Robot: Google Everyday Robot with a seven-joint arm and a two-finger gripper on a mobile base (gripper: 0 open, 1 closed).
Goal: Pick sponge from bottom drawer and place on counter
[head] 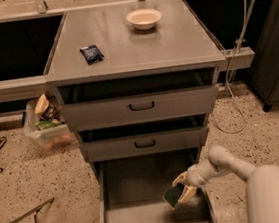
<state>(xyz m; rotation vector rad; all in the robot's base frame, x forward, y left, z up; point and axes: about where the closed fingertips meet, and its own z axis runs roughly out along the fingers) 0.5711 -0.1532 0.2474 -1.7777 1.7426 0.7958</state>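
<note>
A clear plastic bin point(46, 128) of scraps sits on the speckled floor at the left, just beside the cabinet and apart from the pulled-out tray. On the counter point(172, 42), a dark packet point(91, 54) lies near the left edge. A pale bowl point(144, 18) stands right of it, toward the far edge, and the near right part of the top is bare metal up to its rim. Below, the 2 upper drawers point(179, 103) with black handles show dark gaps above their fronts. The bottom drawer point(130, 185) is drawn out toward the near side, and its left half is bare grey floor between the side walls. In its right half the sponge point(172, 196) is tilted, dark green face showing, close to the right wall; whether it touches the floor of the tray I cannot tell. The gripper point(180, 189) pinches it between 2 pale fingers point(179, 180). The arm point(225, 161) reaches in from the near right across the drawer's right wall. Further right, a white cable point(243, 13) hangs down to the floor beside a dark cabinet point(272, 43).
</note>
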